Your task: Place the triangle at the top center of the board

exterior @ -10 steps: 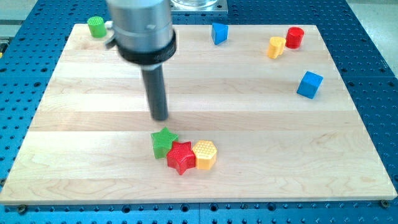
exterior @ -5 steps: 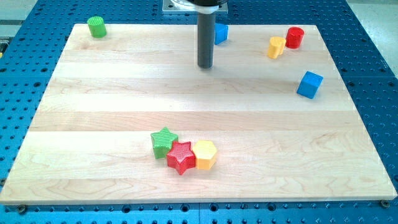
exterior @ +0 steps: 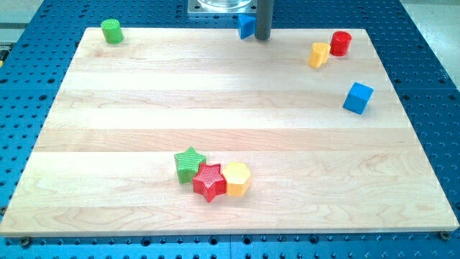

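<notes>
Your tip (exterior: 263, 38) sits at the desk's (exterior: 215, 101) top edge, touching the right side of the blue triangle (exterior: 246, 26). No claw here to open or close, just the bare rod. The triangle looks about top centre already, so you're at the finishing step. Next, judge whether a small nudge is needed, or simply back off.

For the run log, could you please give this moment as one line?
tip top centre, right of blue triangle, touching or nearly | green star, red star, yellow hexagon clustered at bottom
</notes>
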`<state>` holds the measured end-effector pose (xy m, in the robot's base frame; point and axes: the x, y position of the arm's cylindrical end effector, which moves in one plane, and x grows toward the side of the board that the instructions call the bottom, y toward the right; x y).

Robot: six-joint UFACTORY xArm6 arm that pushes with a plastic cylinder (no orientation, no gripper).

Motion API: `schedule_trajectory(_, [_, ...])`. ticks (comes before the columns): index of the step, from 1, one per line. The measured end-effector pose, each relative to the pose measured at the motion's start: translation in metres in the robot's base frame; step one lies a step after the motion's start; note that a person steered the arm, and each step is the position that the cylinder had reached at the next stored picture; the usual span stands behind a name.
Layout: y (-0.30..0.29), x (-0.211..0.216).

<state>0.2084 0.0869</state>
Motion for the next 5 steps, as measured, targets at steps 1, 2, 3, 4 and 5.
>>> schedule_trajectory(1, [0.020,-0.017])
schedule_trajectory(2, [0.019,-0.016])
schedule_trajectory(3, [0.015,-0.017])
schedule_trajectory(4, [0.006,-0.015])
schedule_trajectory(5, [0.004,-0.015])
